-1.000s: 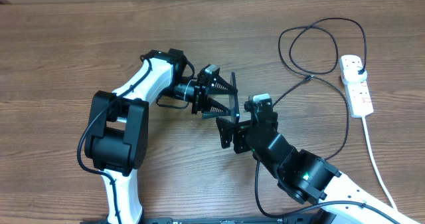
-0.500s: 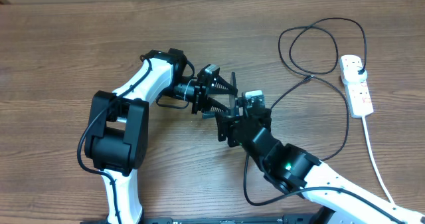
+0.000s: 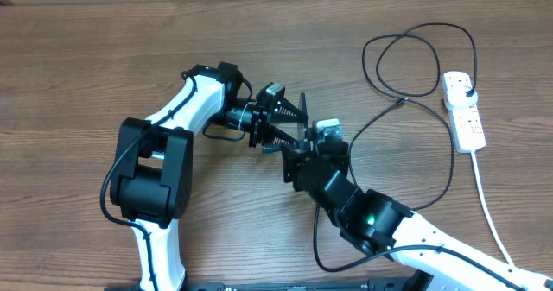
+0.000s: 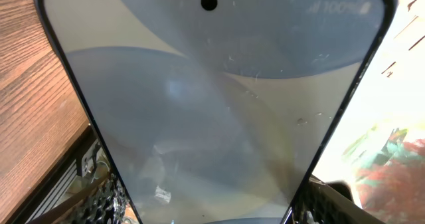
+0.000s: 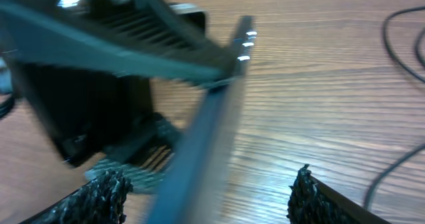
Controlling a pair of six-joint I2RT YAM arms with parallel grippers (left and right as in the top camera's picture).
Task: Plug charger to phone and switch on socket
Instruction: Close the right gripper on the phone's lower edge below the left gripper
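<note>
My left gripper (image 3: 285,123) is shut on the phone (image 3: 303,110) and holds it on edge above the table centre. In the left wrist view the phone's teal and white screen (image 4: 212,98) fills the frame between the jaws (image 4: 212,207). My right gripper (image 3: 298,161) is open, right by the phone's lower end. In the right wrist view the blurred phone edge (image 5: 199,151) passes between the open fingers (image 5: 206,187). The black charger cable (image 3: 432,26) loops at the right, with its plug (image 3: 467,88) in the white socket (image 3: 464,118). I cannot make out its connector tip.
The socket's thick white cord (image 3: 488,205) runs toward the front right edge. Black cable stretches (image 5: 387,34) lie on the wood to the right of my right gripper. Bare wooden table (image 3: 69,84) lies to the left.
My right arm has slid left and forward, bringing its open gripper closer to the phone. My left gripper has kept the phone still.
</note>
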